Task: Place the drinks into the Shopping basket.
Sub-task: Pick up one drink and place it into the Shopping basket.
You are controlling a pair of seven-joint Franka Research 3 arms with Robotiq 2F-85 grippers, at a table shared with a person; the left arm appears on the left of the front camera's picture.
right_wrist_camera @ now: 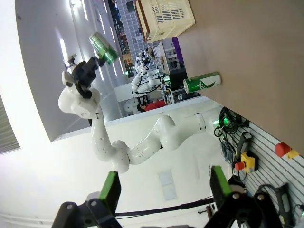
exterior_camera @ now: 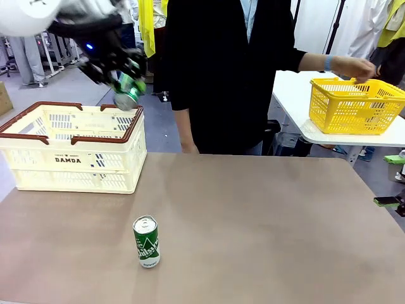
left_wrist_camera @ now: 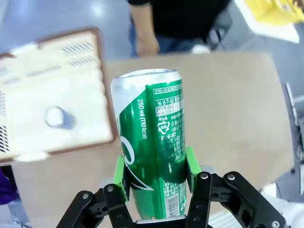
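My left gripper (exterior_camera: 124, 79) is shut on a green drink can (exterior_camera: 129, 92), held tilted in the air above the right rear corner of the cream Shopping basket (exterior_camera: 76, 161). In the left wrist view the green pads clamp the can (left_wrist_camera: 152, 137) on both sides of my left gripper (left_wrist_camera: 154, 173), with the basket's brown rim (left_wrist_camera: 105, 85) below and left. A blurry silver-blue can (left_wrist_camera: 59, 117) lies inside the basket. Another green can (exterior_camera: 146, 241) stands upright on the table's front left. My right gripper (right_wrist_camera: 166, 190) is open and holds nothing.
A person in black stands at the far edge of the brown table (exterior_camera: 266, 221), one hand (exterior_camera: 354, 66) on a yellow mesh basket (exterior_camera: 355, 106) on a white side table at the right. The right wrist view shows the standing can (right_wrist_camera: 202, 83) and the basket (right_wrist_camera: 166, 19) far off.
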